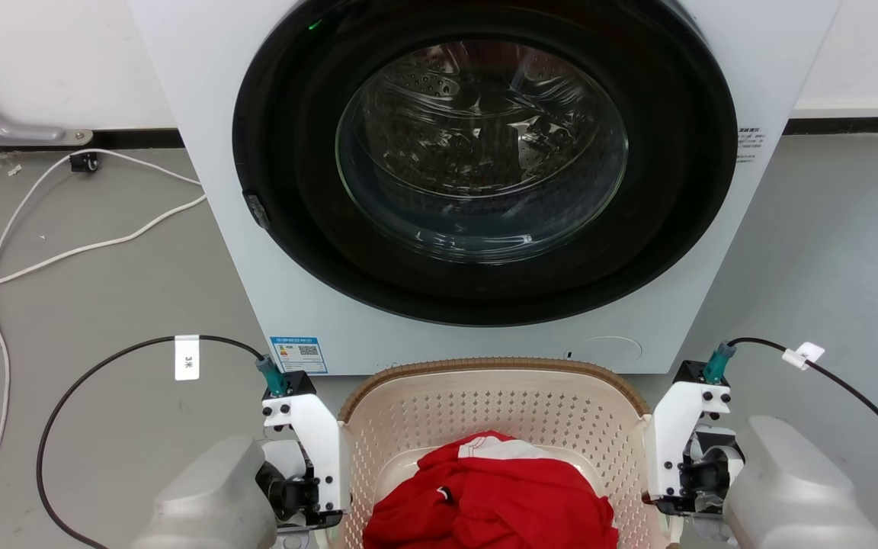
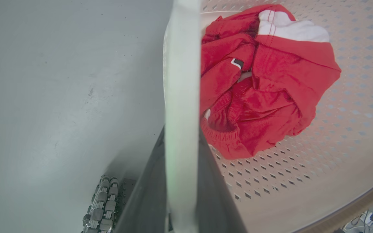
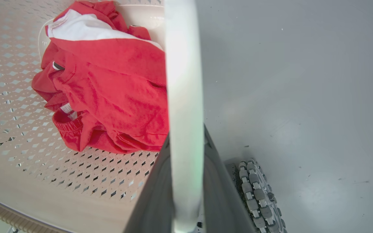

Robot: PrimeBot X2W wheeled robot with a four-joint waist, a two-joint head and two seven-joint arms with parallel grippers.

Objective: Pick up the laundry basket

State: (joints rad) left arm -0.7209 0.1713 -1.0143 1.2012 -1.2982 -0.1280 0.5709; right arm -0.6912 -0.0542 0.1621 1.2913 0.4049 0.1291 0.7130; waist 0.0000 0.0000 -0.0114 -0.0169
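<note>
Bright even light, reflections on the door glass (image 1: 439, 84), wrist foregrounds blurred.

Laundry basket (image 1: 485, 408): cream plastic, walls dotted with rows of small diamond-shaped holes. Rim (image 1: 500, 364): brown, woven-look ribbing. Handle (image 2: 180, 97): plain white with a faint green cast. Garment (image 1: 485, 496) inside: bright red, one white panel edged with thin red lines, small black-and-white tab. Washing machine (image 1: 195, 114): white body, black door ring, blue sticker (image 1: 299, 354) low on the front. Floor (image 1: 104, 290): flat grey. White cable (image 1: 115, 242); black cable (image 1: 218, 338) with a white tag.
</note>
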